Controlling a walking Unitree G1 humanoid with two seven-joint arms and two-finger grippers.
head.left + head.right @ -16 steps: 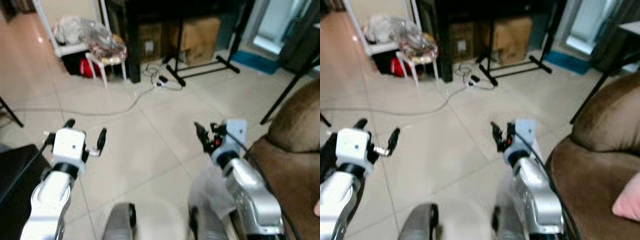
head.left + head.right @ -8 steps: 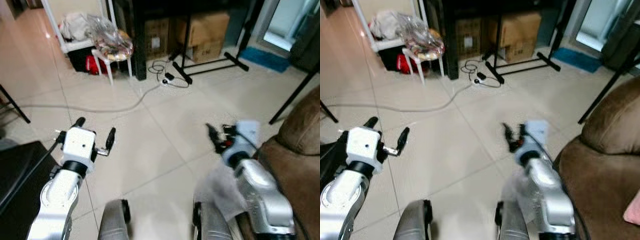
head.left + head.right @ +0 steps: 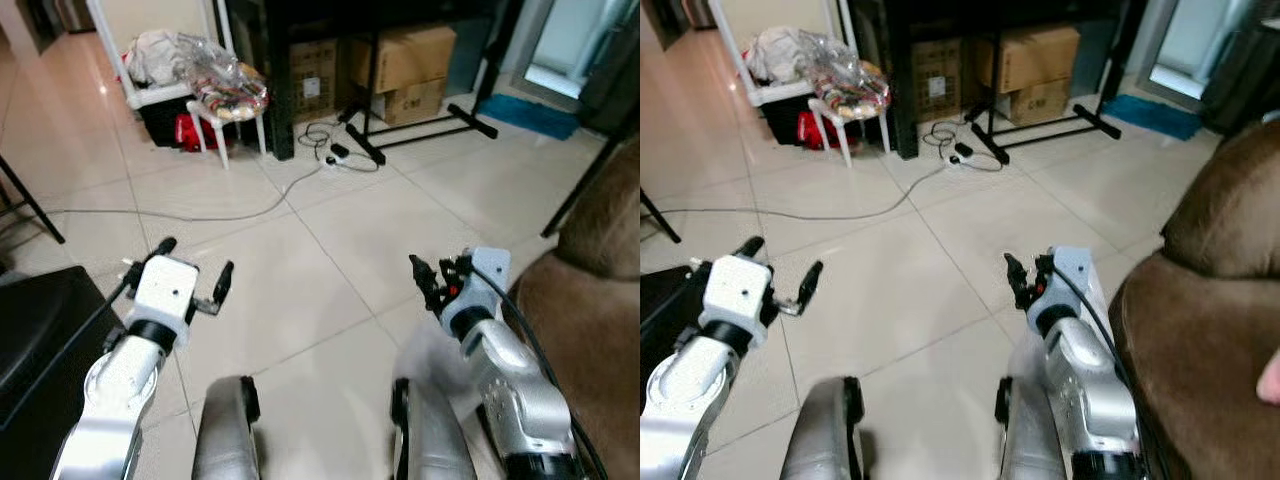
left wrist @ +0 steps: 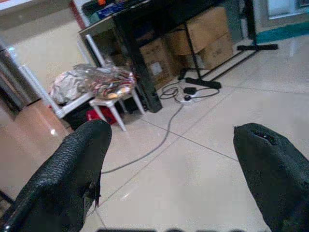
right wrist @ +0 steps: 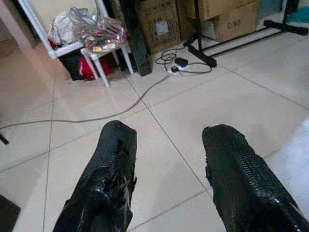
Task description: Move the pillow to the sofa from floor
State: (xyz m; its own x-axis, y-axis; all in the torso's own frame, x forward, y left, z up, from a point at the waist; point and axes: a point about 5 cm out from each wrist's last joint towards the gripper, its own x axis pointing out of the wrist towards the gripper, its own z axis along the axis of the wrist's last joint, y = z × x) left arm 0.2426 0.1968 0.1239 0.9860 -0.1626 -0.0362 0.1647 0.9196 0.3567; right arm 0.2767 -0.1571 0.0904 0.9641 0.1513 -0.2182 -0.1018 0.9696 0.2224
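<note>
Pillow (image 3: pixel 1270 378): a whitish shape beside the right gripper, in front of the brown sofa (image 3: pixel 1200 330), so prob. still on the floor. Left gripper (image 3: pixel 192 268) and right gripper (image 3: pixel 1018 279) both hover over bare tile beside the sofa, fingers spread, nothing held. Risk: cable (image 3: pixel 200 214) on the floor ahead could snag a foot if the robot walks fwd.

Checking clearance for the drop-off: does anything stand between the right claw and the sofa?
The whitish pillow does. It lies between the open right claw and the sofa on its right.
</note>
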